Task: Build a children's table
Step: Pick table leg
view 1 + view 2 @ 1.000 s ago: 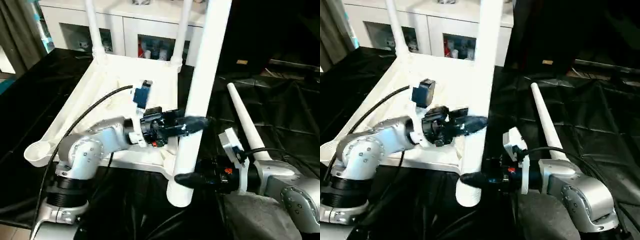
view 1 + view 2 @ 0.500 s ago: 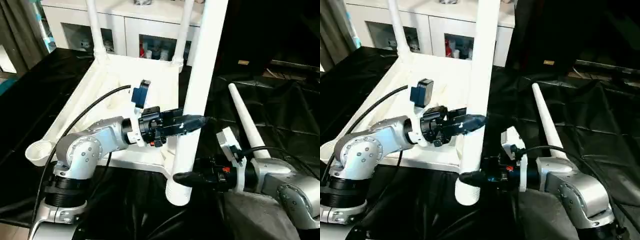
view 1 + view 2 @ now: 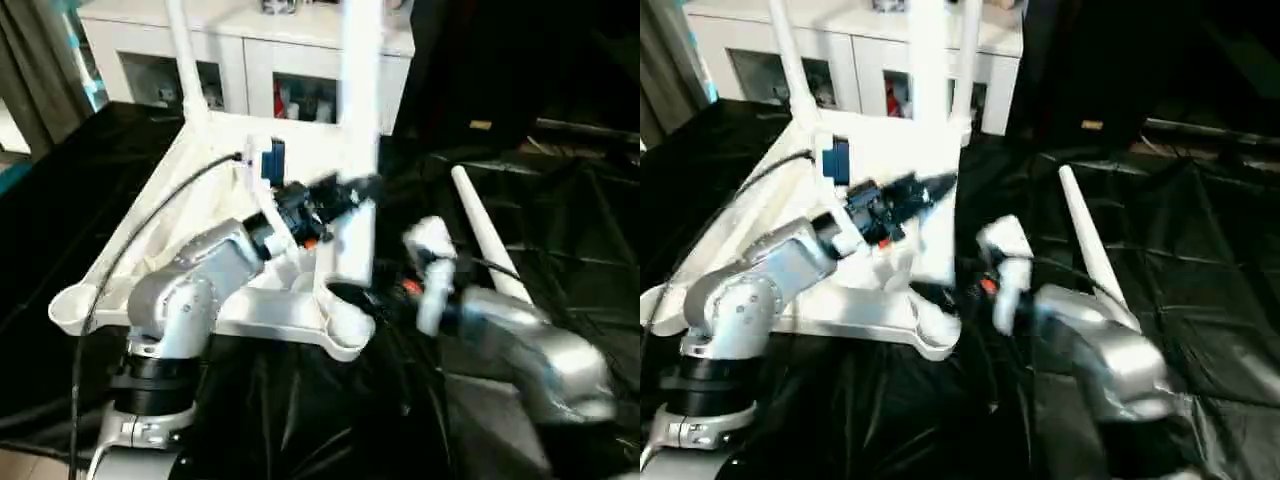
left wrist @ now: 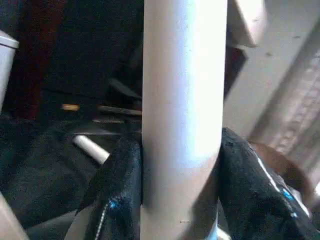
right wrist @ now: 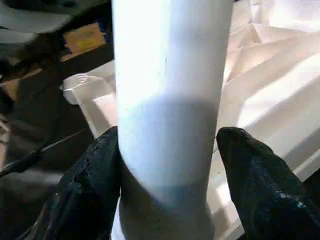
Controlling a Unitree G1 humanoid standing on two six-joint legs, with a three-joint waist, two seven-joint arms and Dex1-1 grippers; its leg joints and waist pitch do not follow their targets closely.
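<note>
Black cloth covers the bench (image 3: 560, 210) where the children's table (image 3: 200, 190) lies upside down. My left pincer (image 4: 180, 200) clamps the upright leg (image 3: 355, 200) over the near corner socket (image 3: 345, 325); my right pincer (image 5: 167, 185) stands slightly loose around it. Next, I think, press it straight down.

The two head cameras sit side by side above the robot's shoulders, looking forward and down across its silver forearms at the black-draped counter (image 3: 560, 200). They share almost the whole scene, slightly offset. Each wrist camera looks along its own arm's fingers (image 4: 117, 195), very close up against the same upright white leg (image 4: 182, 100). The left one faces the dark room beyond; the right one faces the ribbed tabletop (image 5: 270, 65).
</note>
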